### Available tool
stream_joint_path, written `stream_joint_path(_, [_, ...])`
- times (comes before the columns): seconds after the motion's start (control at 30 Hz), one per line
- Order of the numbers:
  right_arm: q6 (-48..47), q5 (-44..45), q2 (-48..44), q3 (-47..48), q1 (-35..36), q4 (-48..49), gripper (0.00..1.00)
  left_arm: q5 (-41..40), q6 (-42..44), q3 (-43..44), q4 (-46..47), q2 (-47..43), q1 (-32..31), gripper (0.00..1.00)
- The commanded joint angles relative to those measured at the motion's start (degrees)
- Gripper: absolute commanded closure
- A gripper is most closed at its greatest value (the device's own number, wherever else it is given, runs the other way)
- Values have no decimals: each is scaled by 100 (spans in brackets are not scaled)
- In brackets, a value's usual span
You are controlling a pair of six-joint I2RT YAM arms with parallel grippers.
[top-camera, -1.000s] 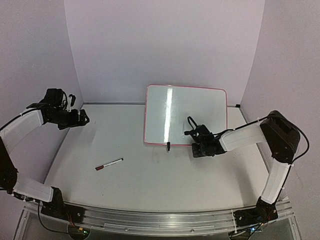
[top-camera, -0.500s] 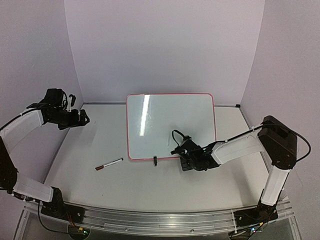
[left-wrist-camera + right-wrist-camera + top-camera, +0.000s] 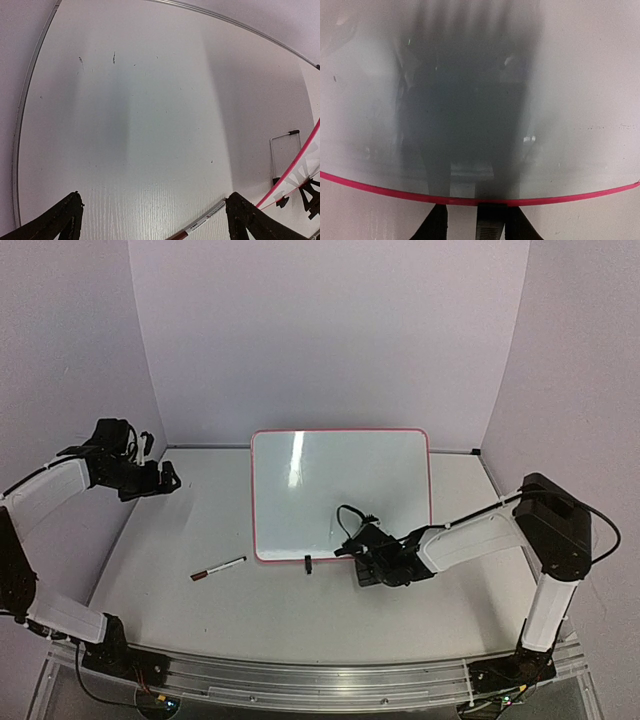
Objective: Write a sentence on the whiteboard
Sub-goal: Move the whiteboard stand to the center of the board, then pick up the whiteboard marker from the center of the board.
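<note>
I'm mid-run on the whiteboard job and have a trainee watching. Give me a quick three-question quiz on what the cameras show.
1. Multiple choice: relative to the whiteboard, the marker lies A) on it, B) on the table to its left, C) behind it.
2. True or false: the right end effector is at the whiteboard's near edge.
3. Fill in: the left end effector is ____ (open or shut).
Key: 1 B; 2 true; 3 open.
</note>
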Motion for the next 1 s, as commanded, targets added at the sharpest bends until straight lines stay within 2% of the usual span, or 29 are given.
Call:
stream_joint_path(0.0, [92, -77, -501, -224, 39, -5, 55, -39, -53, 97, 74, 142, 12, 0])
stream_joint_path(0.13, [-3, -315, -973, -569, 47, -9, 41, -56, -416, 39, 88, 217, -109, 1])
stream_joint_path(0.23, [-156, -510, -1511, -930, 47, -59, 35, -267, -785, -131, 261, 128, -485, 1])
stream_joint_path(0.4, [-434, -665, -2510, -1228, 30, -475, 21, -525, -1758, -1118, 1061, -131, -1227, 1])
stream_joint_path(0.43, [-498, -670, -2673, -1241, -10, -588, 19, -575, -1940, -1296, 1231, -182, -1348, 4])
stream_joint_path(0.53, [-628, -874, -3048, -1283, -357, -762, 17, -1122, -2323, -1906, 1607, -487, -1967, 18])
stream_joint_path(0.67, [-738, -1503, -3336, -1386, -1058, -705, 17, -1658, -2694, -2544, 1792, -890, -2495, 20])
stream_joint_path(0.8, [-865, -1684, -3457, -1339, -1418, -594, 15, -1435, -2848, -3030, 1862, -1239, -2586, 22])
stream_joint_path(0.97, [-879, -1794, -3422, -1231, -1529, -520, 15, -1102, -2669, -3130, 1923, -1023, -2688, 31])
